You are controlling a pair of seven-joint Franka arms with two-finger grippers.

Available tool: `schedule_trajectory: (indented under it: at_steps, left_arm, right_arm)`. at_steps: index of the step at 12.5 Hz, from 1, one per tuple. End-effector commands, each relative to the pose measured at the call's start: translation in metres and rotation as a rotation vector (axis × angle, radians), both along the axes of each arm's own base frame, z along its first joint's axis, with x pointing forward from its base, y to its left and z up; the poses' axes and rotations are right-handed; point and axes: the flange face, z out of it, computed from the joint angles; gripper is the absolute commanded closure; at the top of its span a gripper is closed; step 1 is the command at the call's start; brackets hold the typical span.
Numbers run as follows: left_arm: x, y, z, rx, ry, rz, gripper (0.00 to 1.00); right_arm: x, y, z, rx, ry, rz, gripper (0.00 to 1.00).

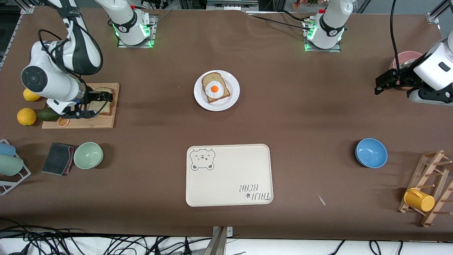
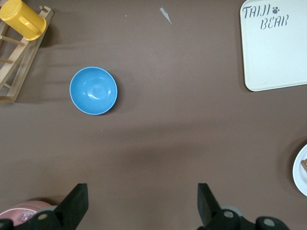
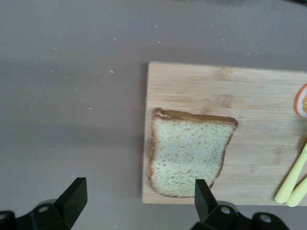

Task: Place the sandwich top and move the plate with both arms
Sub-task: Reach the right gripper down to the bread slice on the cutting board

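Note:
The sandwich top [image 1: 106,108], a plain tan slice with brown crust, lies on a wooden cutting board [image 1: 106,122] toward the right arm's end of the table. My right gripper [image 1: 95,104] hovers over the board, open and empty. In the right wrist view the sandwich top [image 3: 189,155] lies partly between my right gripper's [image 3: 139,191] spread fingers. The white plate [image 1: 231,101] sits mid-table and holds a slice with a fried egg [image 1: 214,89]. My left gripper [image 1: 380,84] waits open over bare table toward the left arm's end. The left wrist view shows that gripper [image 2: 142,196] open and the plate's rim [image 2: 301,170].
A cream bear tray [image 1: 229,174] lies nearer the front camera than the plate. A blue bowl [image 1: 371,152], a wooden rack with a yellow cup [image 1: 419,199] and a pink bowl [image 1: 407,56] stand toward the left arm's end. Fruit [image 1: 26,116], a green bowl [image 1: 88,155] and a cloth [image 1: 58,158] lie by the board.

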Motion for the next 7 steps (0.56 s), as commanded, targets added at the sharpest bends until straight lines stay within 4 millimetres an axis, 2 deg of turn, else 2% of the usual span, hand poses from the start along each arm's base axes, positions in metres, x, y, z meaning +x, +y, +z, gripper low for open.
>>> schedule_trajectory:
  at_steps: [1, 4, 7]
  left_arm:
    - [-0.006, 0.002, 0.005, -0.006, 0.002, -0.011, 0.0]
    - [-0.006, 0.002, 0.005, -0.006, 0.002, -0.012, 0.0]
    - [-0.006, 0.003, 0.005, -0.006, 0.002, -0.009, 0.0]
  right_arm:
    - [-0.005, -0.02, -0.023, -0.028, 0.001, -0.016, 0.02]
    - [-0.003, -0.02, -0.051, -0.05, -0.011, -0.093, 0.05]
    - [-0.007, -0.018, -0.056, -0.062, -0.027, -0.146, 0.15]
